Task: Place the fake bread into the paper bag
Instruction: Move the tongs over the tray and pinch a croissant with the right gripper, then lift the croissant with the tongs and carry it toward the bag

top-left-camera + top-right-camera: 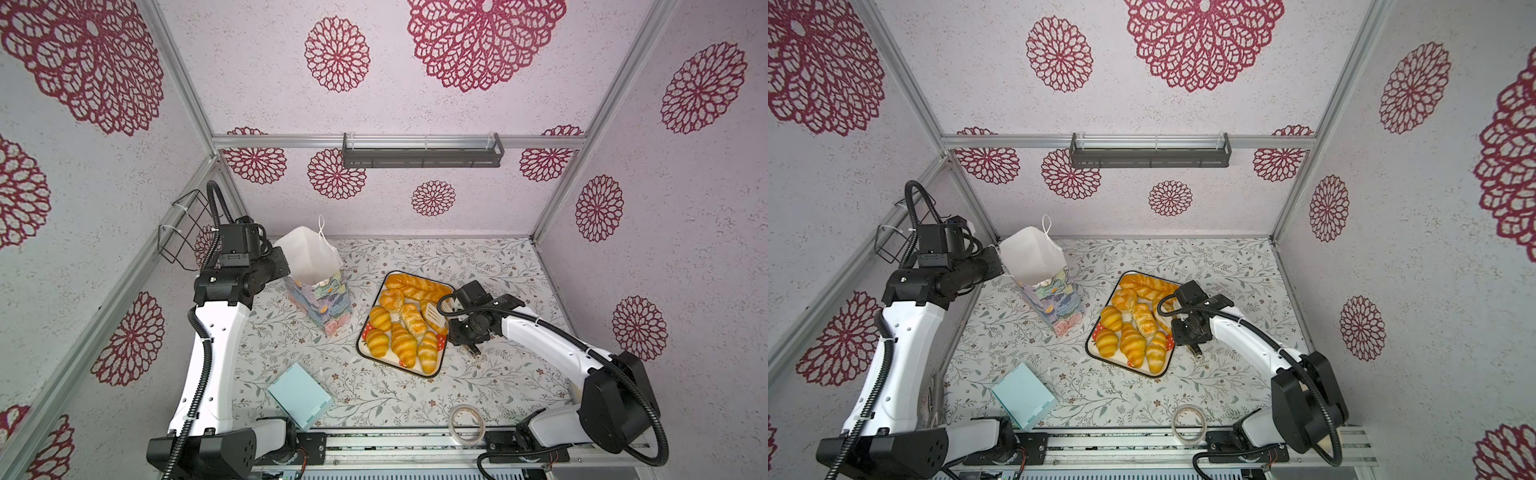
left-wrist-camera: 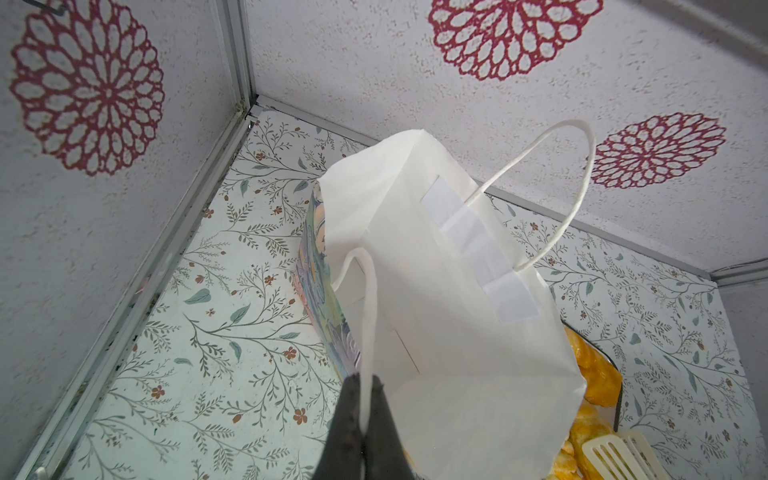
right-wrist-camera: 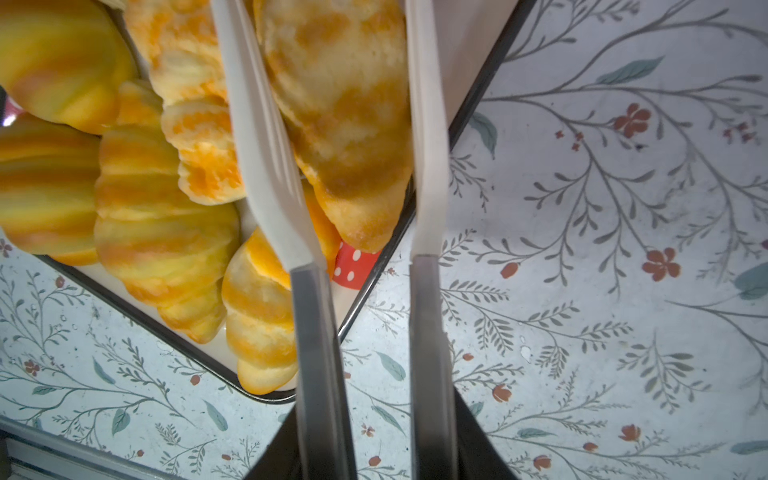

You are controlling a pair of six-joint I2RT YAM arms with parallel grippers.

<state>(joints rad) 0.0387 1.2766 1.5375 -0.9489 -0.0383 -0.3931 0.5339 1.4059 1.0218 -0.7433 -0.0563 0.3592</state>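
The left gripper (image 2: 365, 380) pinches a cord handle (image 2: 370, 316) of the paper bag (image 1: 309, 257), which stands left of the tray (image 3: 465, 70). The fake bread (image 1: 401, 332) lies on that tray. The right gripper (image 3: 376, 440) clamps tongs (image 3: 266, 137), their blades close against both sides of one browned croissant (image 3: 340, 104).

Left arm (image 1: 216, 332) raised near the surface's (image 1: 478, 382) far-left corner, left gripper (image 2: 365, 380) pinching the paper bag's (image 2: 457, 332) handle, right arm (image 1: 540, 336) stretched low, right gripper (image 3: 374, 415) clamped around tongs (image 3: 316, 332)
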